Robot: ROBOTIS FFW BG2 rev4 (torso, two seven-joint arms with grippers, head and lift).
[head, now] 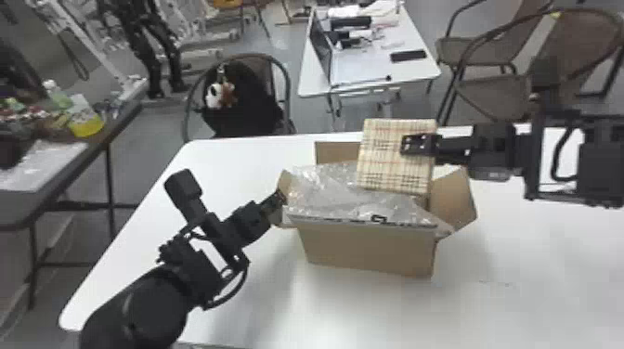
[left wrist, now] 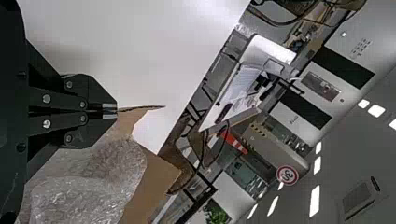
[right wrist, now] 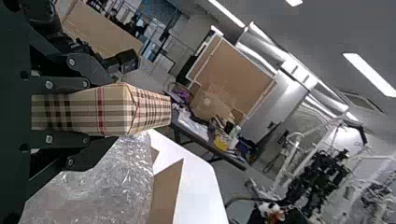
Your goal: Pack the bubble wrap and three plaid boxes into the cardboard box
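The cardboard box (head: pixel 369 250) stands open on the table, bubble wrap (head: pixel 343 192) spread in its opening and over the near rim. A plaid box (head: pixel 385 162) is above the box's right rear part, held by my right gripper (head: pixel 418 145). In the right wrist view the right gripper (right wrist: pixel 100 109) is shut on that plaid box (right wrist: pixel 112 109), with bubble wrap (right wrist: pixel 107 182) beyond it. My left gripper (head: pixel 280 197) is at the box's left flap. In the left wrist view the left gripper (left wrist: pixel 116 111) is shut on the cardboard flap (left wrist: pixel 130 116), beside bubble wrap (left wrist: pixel 93 182).
The white table (head: pixel 232 162) extends around the box on all sides. Behind it is a chair (head: pixel 278 83) with a black bag. A dark side table (head: pixel 125 109) with assorted items is at the far left, and a smaller white table (head: pixel 362 74) is farther back.
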